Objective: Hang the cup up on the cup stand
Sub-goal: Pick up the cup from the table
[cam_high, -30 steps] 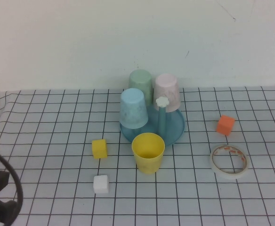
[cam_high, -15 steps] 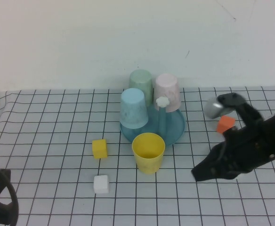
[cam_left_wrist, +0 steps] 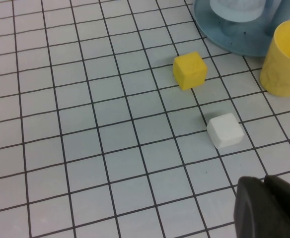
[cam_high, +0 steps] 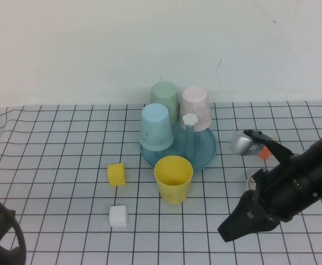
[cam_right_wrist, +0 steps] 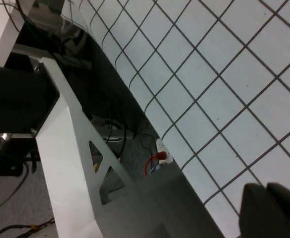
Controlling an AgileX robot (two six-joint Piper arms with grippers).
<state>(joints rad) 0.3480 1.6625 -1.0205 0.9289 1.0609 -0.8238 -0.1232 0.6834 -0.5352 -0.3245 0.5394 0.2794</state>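
The yellow cup (cam_high: 173, 179) stands upright, mouth up, just in front of the teal cup stand (cam_high: 206, 153); it also shows in the left wrist view (cam_left_wrist: 285, 58). One peg with a white flower cap (cam_high: 190, 119) is bare. The other pegs carry upturned light blue (cam_high: 156, 127), green (cam_high: 165, 97) and pink (cam_high: 196, 107) cups. My right gripper (cam_high: 226, 232) is shut and empty, well above the table to the right and nearer than the cup, apart from it. My left gripper (cam_left_wrist: 263, 181) is shut and empty near the front left, short of the white cube (cam_left_wrist: 225, 130).
A yellow cube (cam_high: 116, 174) and a white cube (cam_high: 118, 216) lie left of the cup. My right arm hides most of an orange cube (cam_high: 266, 154) and a roll of tape (cam_high: 250, 182). The table's front edge shows in the right wrist view (cam_right_wrist: 150, 124).
My right arm came in from the right and swung forward and left, its tip now lower and nearer the front. It now covers the tape and orange cube. The cup has not moved.
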